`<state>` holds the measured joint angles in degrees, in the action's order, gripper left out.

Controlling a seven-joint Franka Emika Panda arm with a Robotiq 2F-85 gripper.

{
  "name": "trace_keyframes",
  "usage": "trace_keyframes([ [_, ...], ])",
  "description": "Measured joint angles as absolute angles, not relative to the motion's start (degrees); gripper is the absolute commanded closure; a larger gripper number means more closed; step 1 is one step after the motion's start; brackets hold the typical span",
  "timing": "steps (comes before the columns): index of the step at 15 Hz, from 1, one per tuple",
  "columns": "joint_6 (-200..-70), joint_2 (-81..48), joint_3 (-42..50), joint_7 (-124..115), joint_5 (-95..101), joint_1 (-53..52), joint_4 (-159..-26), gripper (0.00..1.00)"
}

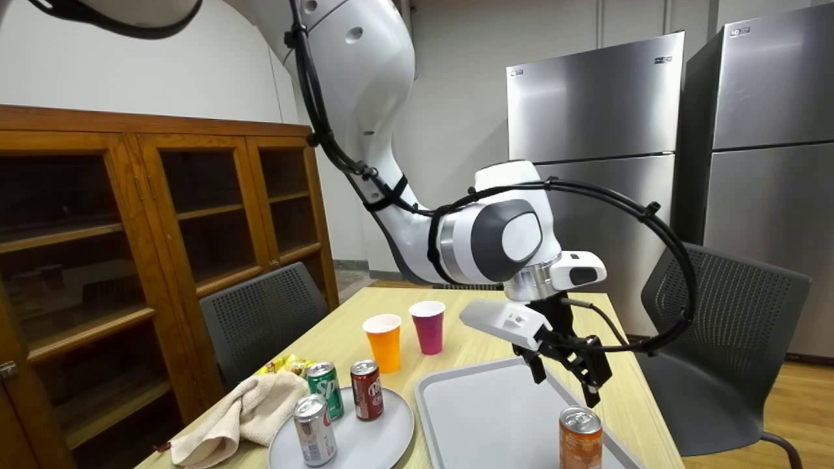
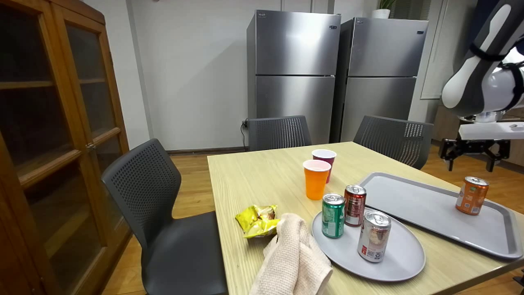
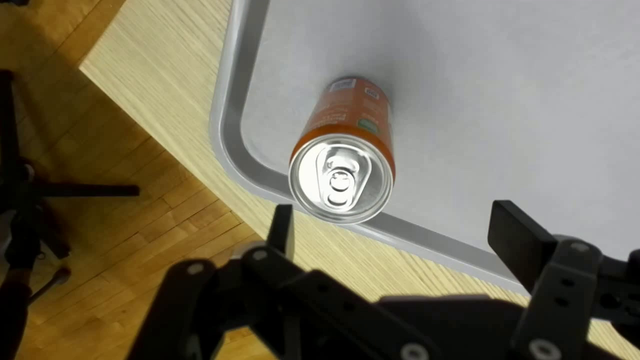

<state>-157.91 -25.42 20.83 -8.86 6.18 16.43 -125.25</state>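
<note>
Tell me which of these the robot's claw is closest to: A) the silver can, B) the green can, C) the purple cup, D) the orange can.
D: both exterior views show the open gripper hanging nearest the orange can on the gray tray, and the wrist view shows that can just beyond its fingers.

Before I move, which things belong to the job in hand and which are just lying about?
Likely the job, nearest the open gripper: orange can, tray.
Apparently just lying about: plate, green can, red can, silver can, orange cup, purple cup, cloth, snack bag.
</note>
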Motion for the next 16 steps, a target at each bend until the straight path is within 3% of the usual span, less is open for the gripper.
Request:
trace_keyframes([
  [16, -156.3, -32.6, 18.9, -5.2, 1.8, 19.9, -120.3, 0.0],
])
